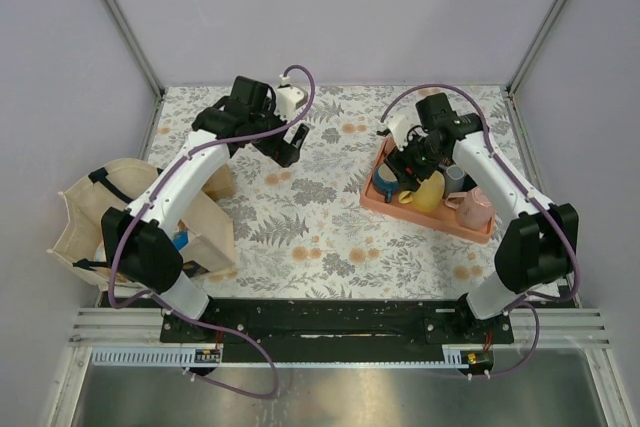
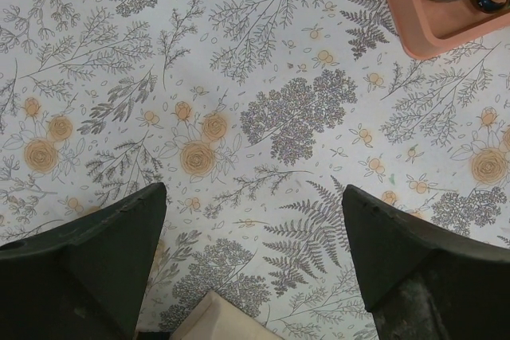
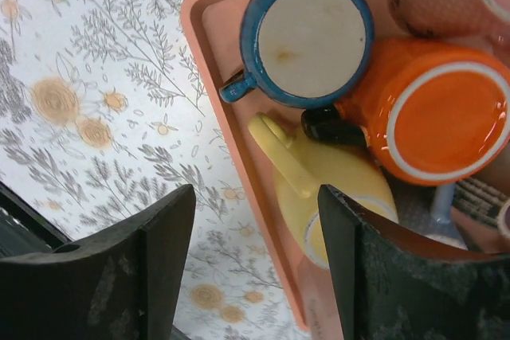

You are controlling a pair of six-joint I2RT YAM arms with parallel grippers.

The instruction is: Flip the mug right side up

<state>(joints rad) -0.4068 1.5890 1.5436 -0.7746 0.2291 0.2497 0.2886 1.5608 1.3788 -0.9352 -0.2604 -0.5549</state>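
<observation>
A salmon tray (image 3: 209, 61) holds several mugs. A blue mug (image 3: 309, 33) stands upside down, its cream base facing up and its handle pointing toward me. A yellow mug (image 3: 335, 185) lies on its side beside it, and an orange mug (image 3: 442, 113) is tipped over to the right. My right gripper (image 3: 255, 195) is open and empty, hovering over the tray's left rim and the yellow mug; in the top view it (image 1: 408, 165) is above the tray (image 1: 430, 222). My left gripper (image 2: 253, 193) is open and empty over the floral cloth, left of the tray (image 2: 430, 33).
A pink mug (image 1: 476, 207) lies at the tray's near right end. A canvas tote bag (image 1: 95, 212) and a tan paper bag (image 1: 210, 232) stand at the left of the table. The floral cloth (image 1: 300, 227) covers the table.
</observation>
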